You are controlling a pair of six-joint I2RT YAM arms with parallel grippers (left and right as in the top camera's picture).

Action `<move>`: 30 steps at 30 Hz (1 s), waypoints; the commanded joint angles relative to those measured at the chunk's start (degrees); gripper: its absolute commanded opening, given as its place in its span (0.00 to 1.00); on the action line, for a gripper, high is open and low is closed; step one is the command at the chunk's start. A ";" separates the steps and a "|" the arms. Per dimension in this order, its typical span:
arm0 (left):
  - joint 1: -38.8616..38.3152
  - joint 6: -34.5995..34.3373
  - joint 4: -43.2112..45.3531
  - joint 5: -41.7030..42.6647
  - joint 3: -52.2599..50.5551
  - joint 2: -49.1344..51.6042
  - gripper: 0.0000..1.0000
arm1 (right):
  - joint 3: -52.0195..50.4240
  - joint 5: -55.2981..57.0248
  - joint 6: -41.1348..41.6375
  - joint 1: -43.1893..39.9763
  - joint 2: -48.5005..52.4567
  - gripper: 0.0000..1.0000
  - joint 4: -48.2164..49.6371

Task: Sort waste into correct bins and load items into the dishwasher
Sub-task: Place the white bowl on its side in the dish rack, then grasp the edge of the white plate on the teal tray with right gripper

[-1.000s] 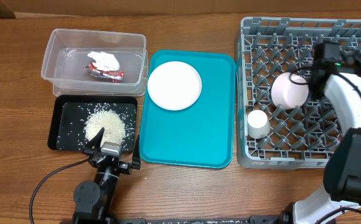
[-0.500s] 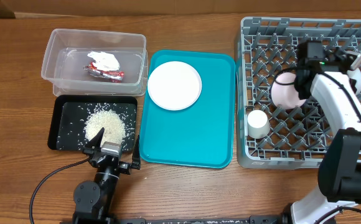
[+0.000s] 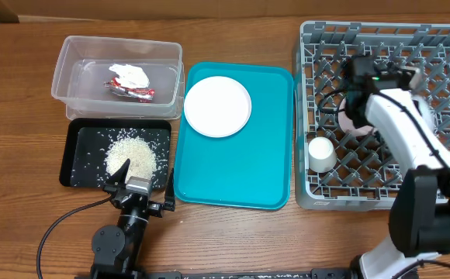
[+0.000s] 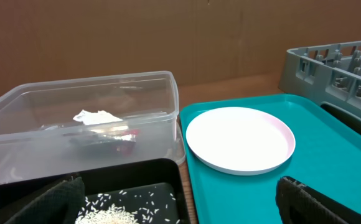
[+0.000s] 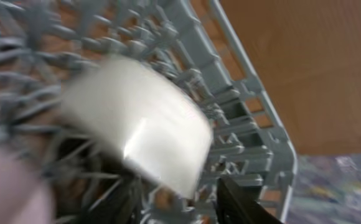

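The grey dish rack [image 3: 442, 167] at the right holds a pink bowl [image 3: 344, 121], partly under my right arm, and a small white cup [image 3: 320, 153]. My right gripper [image 3: 354, 97] is partly open, letting go of the white-grey bowl beside the pink one. In the blurred right wrist view its fingers [image 5: 183, 205] are spread at the white-grey bowl. The white plate [image 3: 217, 106] lies on the teal tray [image 3: 233, 182]. The clear tub [image 3: 66, 77] holds the tissue wad [image 3: 130, 74] and red wrapper [image 3: 136, 93]. Rice [image 3: 130, 153] lies in the black tray [image 3: 76, 167]. My left gripper [image 3: 136, 186] is open [image 4: 180, 211]. The white-grey bowl is partly visible beside my right arm; the chopsticks are not visible.
In the left wrist view the plate [image 4: 239, 139] and the clear tub [image 4: 75, 143] lie ahead, with the rack's corner [image 4: 330, 62] at the right. Bare wooden table runs along the front edge. The rack's upright pegs surround the right gripper.
My right arm has swung left across the rack with the white-grey bowl and now covers part of the pink bowl. The left arm and everything else have stayed put.
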 commanded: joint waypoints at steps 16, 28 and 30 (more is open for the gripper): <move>0.37 -0.35 -0.09 0.37 -0.22 -0.26 1.00 | 4.61 -61.70 -1.01 18.60 -13.03 0.58 4.35; 0.37 -0.35 -0.09 0.37 -0.22 -0.26 1.00 | 2.67 -58.80 2.01 22.71 8.63 0.54 25.22; 0.37 -0.35 -0.09 0.37 -0.22 -0.26 1.00 | 2.67 -56.19 1.99 22.71 10.99 0.55 27.21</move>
